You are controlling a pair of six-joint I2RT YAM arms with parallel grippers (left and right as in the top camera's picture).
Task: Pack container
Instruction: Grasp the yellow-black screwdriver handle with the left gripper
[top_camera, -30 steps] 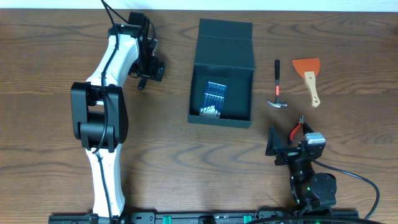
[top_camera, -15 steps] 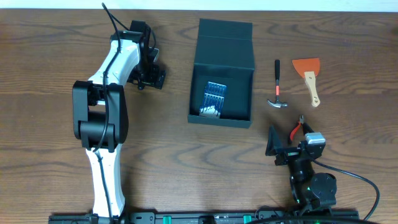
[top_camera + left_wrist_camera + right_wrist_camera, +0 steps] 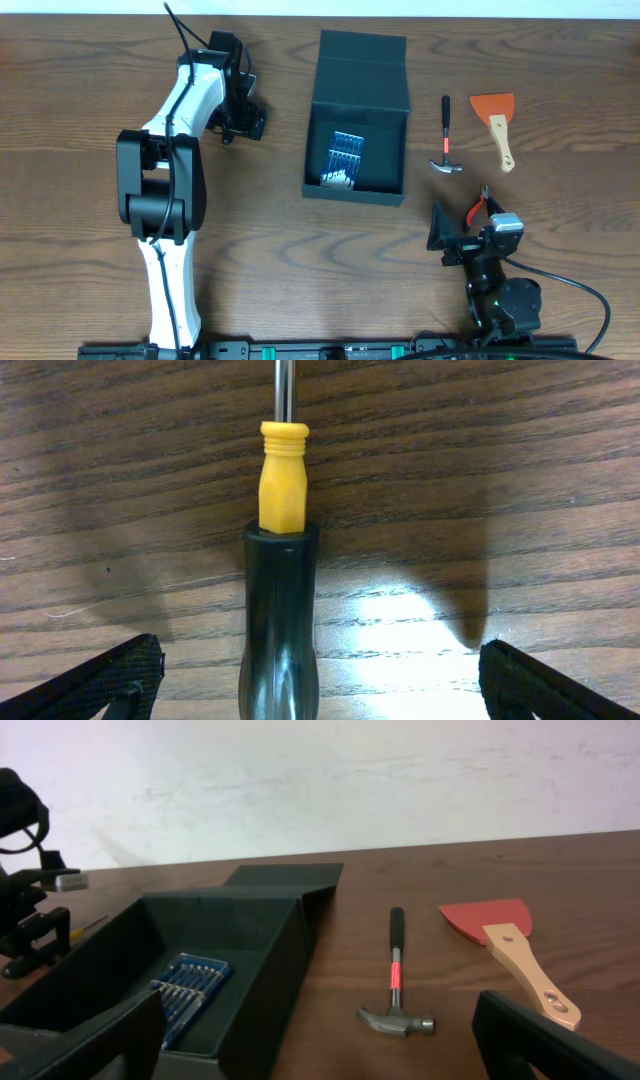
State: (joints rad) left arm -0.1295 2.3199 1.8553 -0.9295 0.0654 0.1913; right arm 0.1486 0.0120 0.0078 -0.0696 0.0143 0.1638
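Teal-black container point(image 3: 362, 70) 1 | hammer point(image 3: 446, 130) 1 | scraper point(image 3: 493, 106) 1 | screwdriver point(image 3: 281, 610) 1 | left hand point(image 3: 245, 119) spread | right hand point(image 3: 318, 1040) spread

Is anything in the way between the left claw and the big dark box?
No, nothing visible. Only bare table lies between the left gripper and the open container. The screwdriver sits right under the open gripper, not in that path.

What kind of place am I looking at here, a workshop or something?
Probably a robotics lab bench, not a real workshop: a white robot arm stands at a wooden table, with a hammer, a scraper and an open dark container laid out neatly.
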